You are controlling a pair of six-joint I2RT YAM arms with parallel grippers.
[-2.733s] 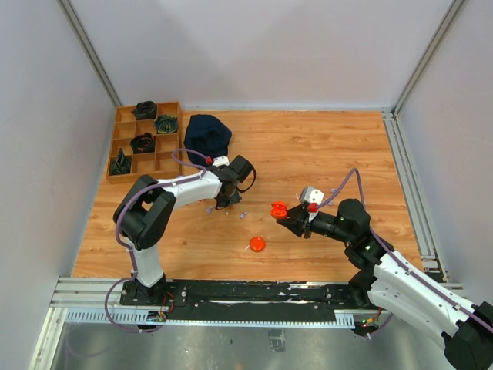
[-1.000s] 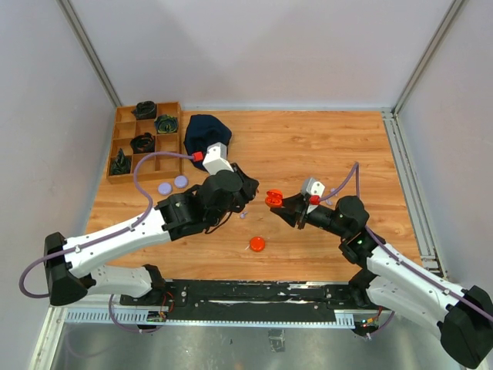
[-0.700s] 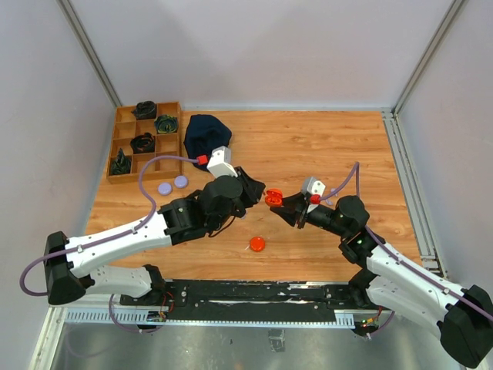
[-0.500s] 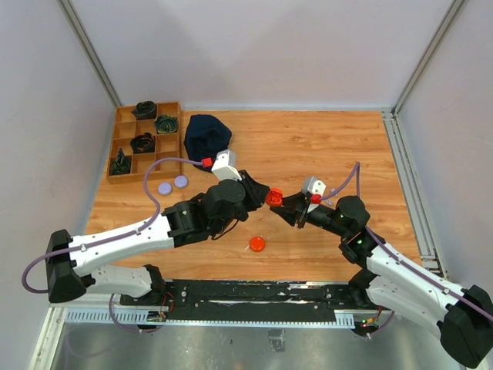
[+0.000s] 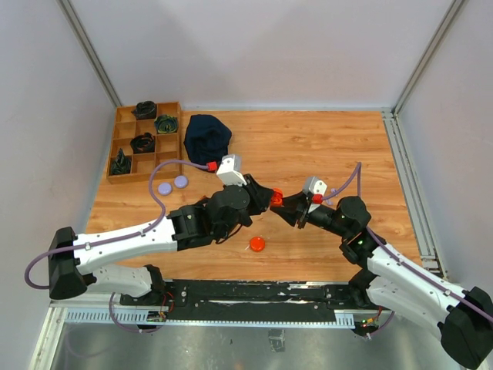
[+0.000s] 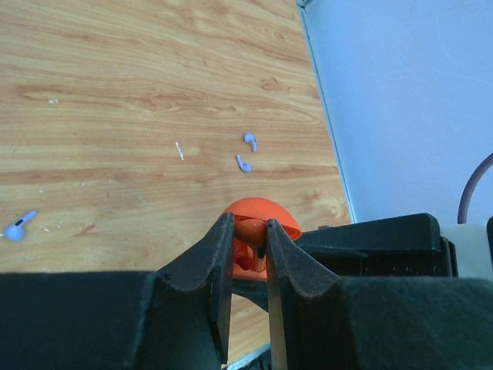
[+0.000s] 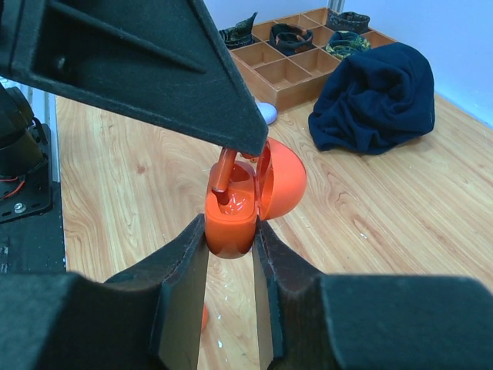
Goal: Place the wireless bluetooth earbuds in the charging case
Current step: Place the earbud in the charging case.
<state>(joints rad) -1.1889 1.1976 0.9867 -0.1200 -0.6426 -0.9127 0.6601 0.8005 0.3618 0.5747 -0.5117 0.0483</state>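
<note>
My right gripper (image 7: 229, 240) is shut on the base of an orange charging case (image 7: 231, 220), held above the table with its lid (image 7: 283, 181) hinged open. My left gripper (image 6: 250, 235) is shut on an orange-red earbud (image 6: 251, 230). In the right wrist view that earbud (image 7: 224, 174) has its stem tip down in the case's left well. From above, the two grippers meet at the case (image 5: 276, 197) mid-table. Three pale lavender earbuds (image 6: 250, 141) (image 6: 243, 163) (image 6: 19, 225) lie loose on the wood.
An orange disc (image 5: 257, 244) lies near the front of the table. Two lavender discs (image 5: 164, 187) (image 5: 181, 181) rest at the left. A dark blue cloth (image 5: 207, 135) and a wooden compartment tray (image 5: 170, 105) holding dark items sit at the back left.
My left arm has swung right, carrying the orange-red earbud up to the open case. The right arm has kept the case almost still.
</note>
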